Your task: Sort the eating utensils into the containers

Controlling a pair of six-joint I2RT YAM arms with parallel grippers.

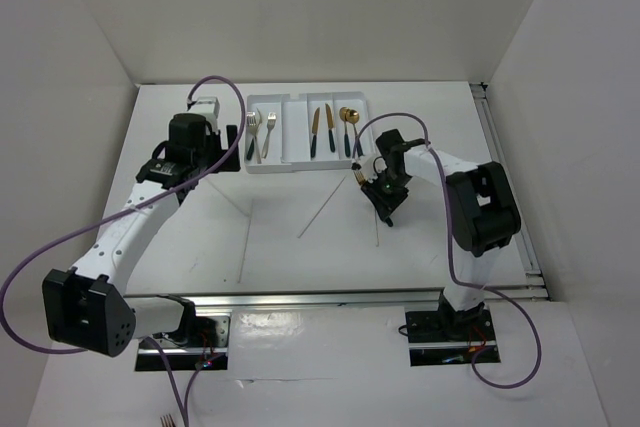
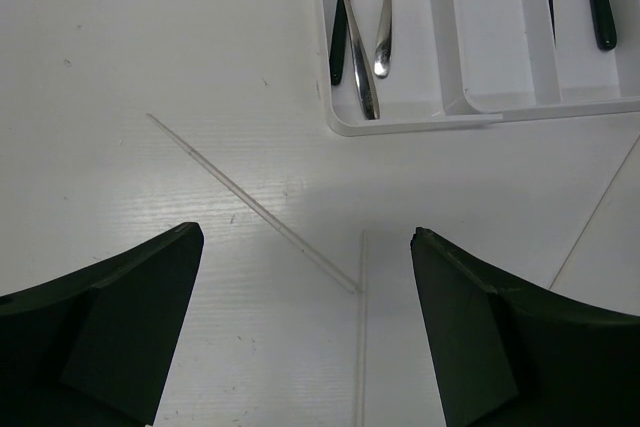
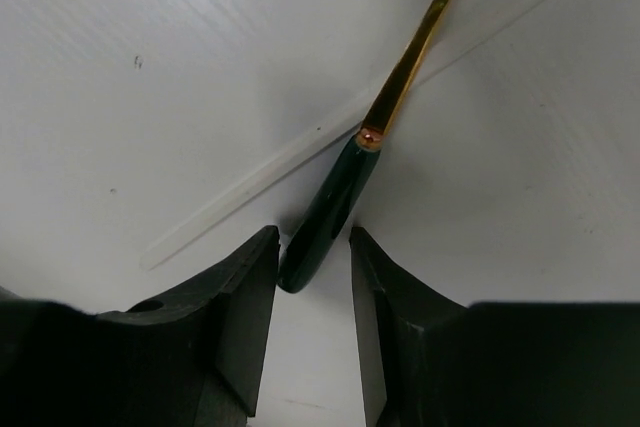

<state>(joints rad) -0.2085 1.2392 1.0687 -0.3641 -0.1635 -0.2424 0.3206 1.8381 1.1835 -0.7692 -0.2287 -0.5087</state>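
Observation:
The white tray point(image 1: 290, 167) lies at the back centre. Its slots hold two silver forks point(image 1: 254, 132), two knives point(image 1: 321, 131) and two gold spoons point(image 1: 347, 127). My right gripper point(image 1: 370, 183) is low over the table in front of the tray's right end. In the right wrist view its jaws point(image 3: 313, 237) are closing around the dark green handle of a gold utensil point(image 3: 335, 207), which sits slanted between the fingertips with its head out of view. My left gripper point(image 2: 305, 233) hangs wide open and holds nothing, above two pale chopsticks point(image 2: 250, 202) that meet at a point. It is near the tray's left front corner point(image 2: 420, 125).
Several thin pale chopsticks point(image 1: 325, 209) lie scattered on the white table between the two arms. One of them runs under the green handle point(image 3: 250, 182). White walls close in the table on three sides. A metal rail point(image 1: 340, 297) runs along the near edge.

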